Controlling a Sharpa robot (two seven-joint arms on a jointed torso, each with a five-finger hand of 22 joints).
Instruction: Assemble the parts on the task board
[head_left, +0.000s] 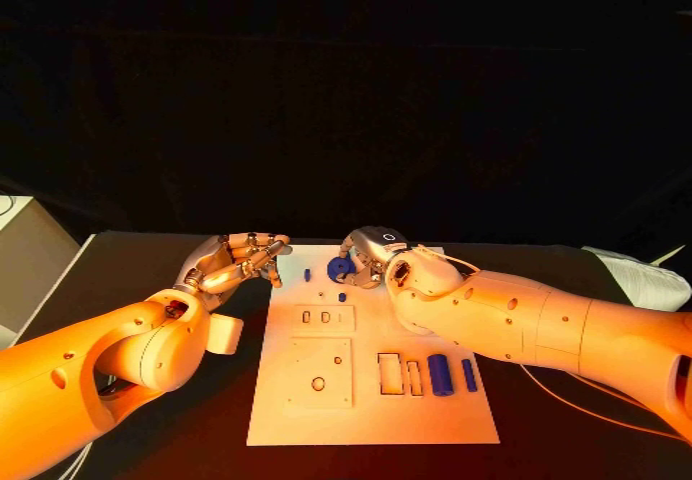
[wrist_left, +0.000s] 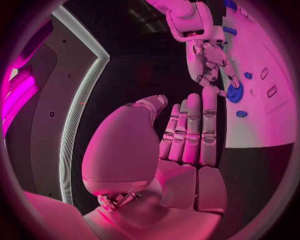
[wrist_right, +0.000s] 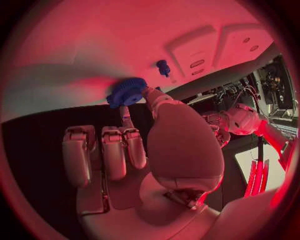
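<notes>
At the far end of the task board (head_left: 433, 425), my right hand (head_left: 378, 254) pinches a blue toothed wheel (head_left: 339, 268) between its fingers (wrist_right: 152, 95); the right wrist view resolves the wheel's ridged rim, which the head view renders as a plain disc. My left hand (head_left: 238, 262) rests beside the board over the desk (head_left: 159, 270), fingers (wrist_left: 194, 130) extended side by side, grasping nothing. Counted in the head view: one wheel, two small blue pegs (head_left: 342, 296) standing nearby, and two blue cylinders (head_left: 440, 374) lying near the board's right edge.
</notes>
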